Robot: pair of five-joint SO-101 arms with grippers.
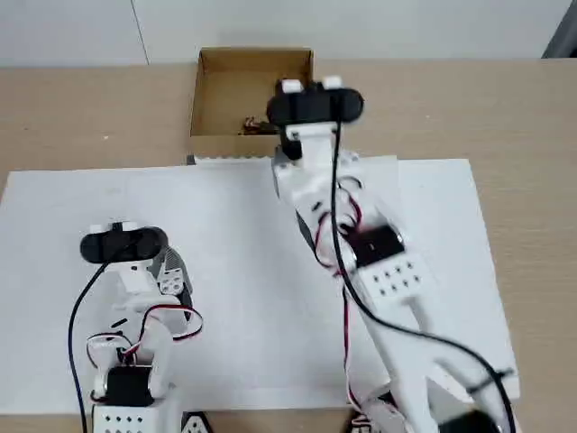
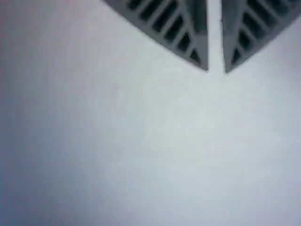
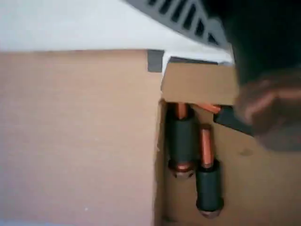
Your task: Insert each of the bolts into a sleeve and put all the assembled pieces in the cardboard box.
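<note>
The cardboard box (image 1: 209,90) stands at the table's far edge. My right gripper (image 3: 244,56) hangs over the box's near right corner, and a blurred black sleeve with a copper bolt end (image 3: 270,110) sits between its fingers, close to the camera. Inside the box lie two assembled pieces, black sleeves on copper bolts (image 3: 182,141) (image 3: 209,186), with part of a third (image 3: 225,117) beside them. In the high view they show as brown bits (image 1: 252,124). My left gripper (image 2: 216,69) stands low over the white paper, shut and empty, at the near left (image 1: 173,271).
A large white paper sheet (image 1: 234,253) covers the table's middle. Bare wooden tabletop (image 3: 75,132) surrounds the box. The box's front wall (image 3: 197,84) lies just under my right gripper. Cables trail along both arms.
</note>
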